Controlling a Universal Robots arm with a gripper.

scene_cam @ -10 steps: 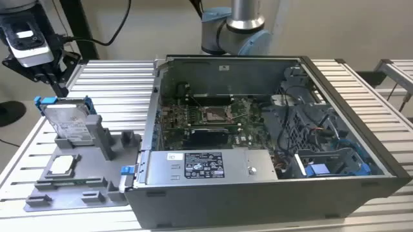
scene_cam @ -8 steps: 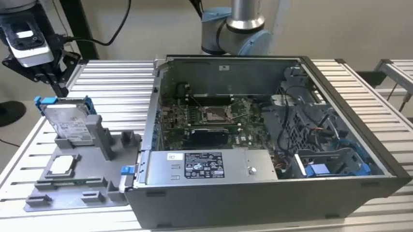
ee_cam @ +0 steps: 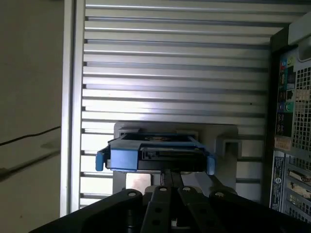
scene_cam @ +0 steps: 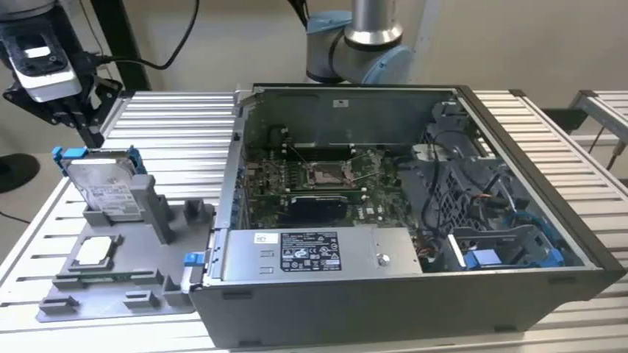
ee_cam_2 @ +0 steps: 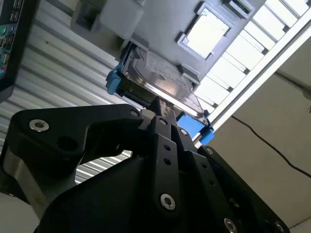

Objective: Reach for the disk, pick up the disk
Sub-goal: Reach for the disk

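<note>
The disk is a silver drive in a blue bracket. It stands on edge in a grey fixture at the exterior view's left. My gripper hangs just above and behind the disk's top edge, apart from it. Both wrist views look along the black fingers at the disk. The fingertips lie pressed together with nothing between them, so the gripper is shut.
A small square silver chip lies in the fixture in front of the disk. An open computer case stands close on the exterior view's right, with a grey labelled box along its near side. Everything rests on a slatted metal table.
</note>
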